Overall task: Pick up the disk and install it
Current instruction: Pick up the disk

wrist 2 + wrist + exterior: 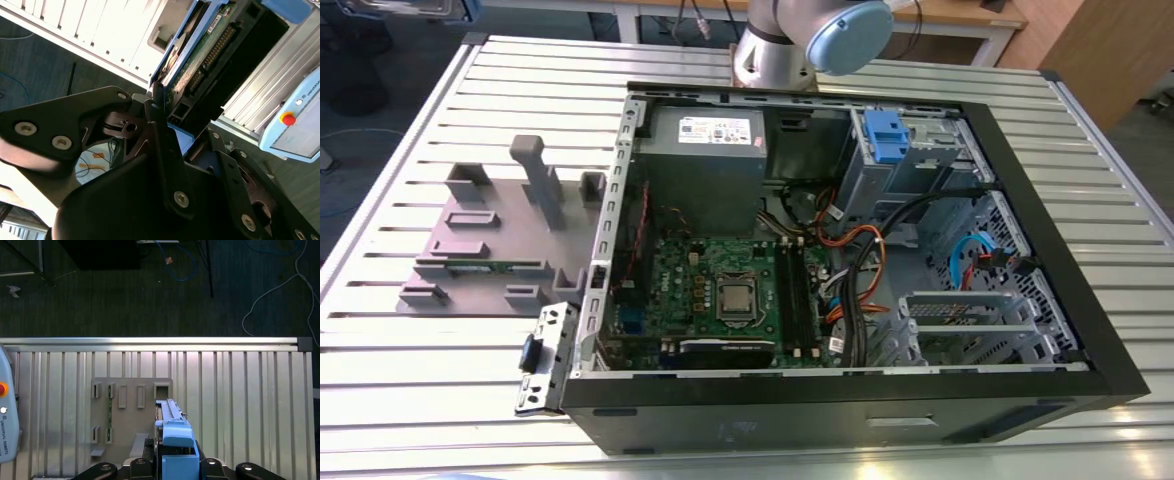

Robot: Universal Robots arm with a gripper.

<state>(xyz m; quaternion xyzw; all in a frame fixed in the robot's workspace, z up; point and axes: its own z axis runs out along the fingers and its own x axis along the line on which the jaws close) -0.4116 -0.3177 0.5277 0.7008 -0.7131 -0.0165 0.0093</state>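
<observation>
The gripper (175,466) is clamped on the disk (172,427), holding it edge-on in the air over the slatted bench (240,390), near the grey holder plate (131,390). The open computer case (1067,300) lies on the bench.

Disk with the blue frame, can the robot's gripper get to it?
Yes, it looks so: in the first wrist view the gripper is shut on the disk, holding it up above the table, with nothing between the two.
</observation>
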